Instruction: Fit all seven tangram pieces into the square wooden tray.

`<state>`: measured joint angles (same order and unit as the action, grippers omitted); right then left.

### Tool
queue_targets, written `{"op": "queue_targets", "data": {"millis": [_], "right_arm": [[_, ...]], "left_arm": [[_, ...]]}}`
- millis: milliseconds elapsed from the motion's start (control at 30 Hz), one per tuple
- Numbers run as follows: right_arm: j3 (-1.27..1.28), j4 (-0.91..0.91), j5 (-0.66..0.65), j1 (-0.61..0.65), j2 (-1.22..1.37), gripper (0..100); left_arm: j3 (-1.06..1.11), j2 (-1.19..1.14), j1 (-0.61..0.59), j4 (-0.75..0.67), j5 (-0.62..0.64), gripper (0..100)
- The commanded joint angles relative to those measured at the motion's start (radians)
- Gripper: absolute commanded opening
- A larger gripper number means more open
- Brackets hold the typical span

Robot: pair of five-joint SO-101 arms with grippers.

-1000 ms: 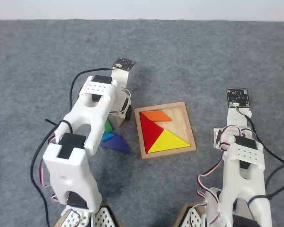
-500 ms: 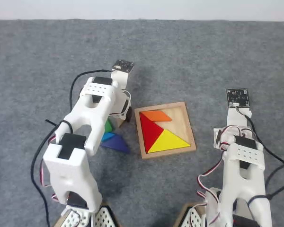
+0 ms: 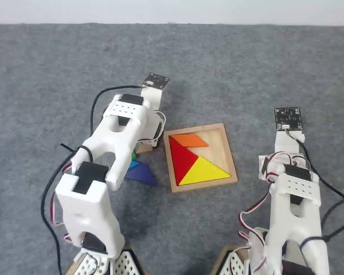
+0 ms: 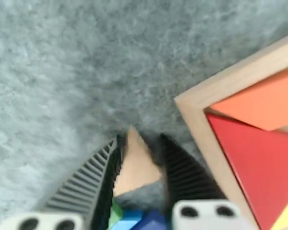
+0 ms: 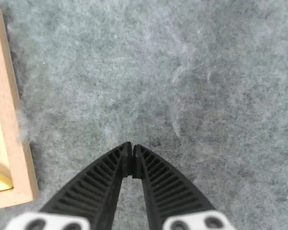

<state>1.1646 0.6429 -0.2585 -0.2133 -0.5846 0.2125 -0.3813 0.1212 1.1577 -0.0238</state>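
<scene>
A grey carpeted tabletop [image 3: 246, 69] carries the square wooden tray [image 3: 206, 185] near its middle, with an orange piece [image 3: 189, 140], a red triangle [image 3: 182, 160] and a yellow triangle [image 3: 205, 171] lying inside. Just off the tray's far left corner, the left gripper [image 4: 139, 143] is clamped on a tan triangle [image 4: 134, 165]. Green [image 4: 116, 213] and blue [image 3: 139, 171] pieces lie on the carpet beside that arm. The right gripper [image 5: 132, 153], fingers pressed together around nothing, hangs over bare carpet just right of the tray.
</scene>
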Motion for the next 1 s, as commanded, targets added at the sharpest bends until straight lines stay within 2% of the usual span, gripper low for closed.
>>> {"op": "queue_targets", "data": {"millis": [0, 200, 367, 533, 800, 967], "right_arm": [[-0.008, -0.022, -0.009, 0.01, 0.002, 0.9], [-0.008, -0.022, -0.009, 0.01, 0.002, 0.9], [-0.008, -0.022, -0.009, 0.008, 0.002, 0.9], [-0.008, -0.022, -0.009, 0.008, 0.002, 0.9], [-0.008, -0.022, -0.009, 0.008, 0.002, 0.9], [-0.008, -0.022, -0.009, 0.008, 0.002, 0.9]], "left_arm": [[-0.013, 0.015, 0.002, 0.037, -0.054, 5], [-0.076, 0.025, -0.006, 0.132, -0.106, 5], [-0.166, 0.026, -0.009, 0.25, -0.11, 16], [-0.182, 0.025, -0.023, 0.322, -0.232, 16], [-0.028, 0.015, -0.112, 0.187, -0.31, 16], [0.062, 0.014, -0.114, 0.084, -0.322, 16]]}}
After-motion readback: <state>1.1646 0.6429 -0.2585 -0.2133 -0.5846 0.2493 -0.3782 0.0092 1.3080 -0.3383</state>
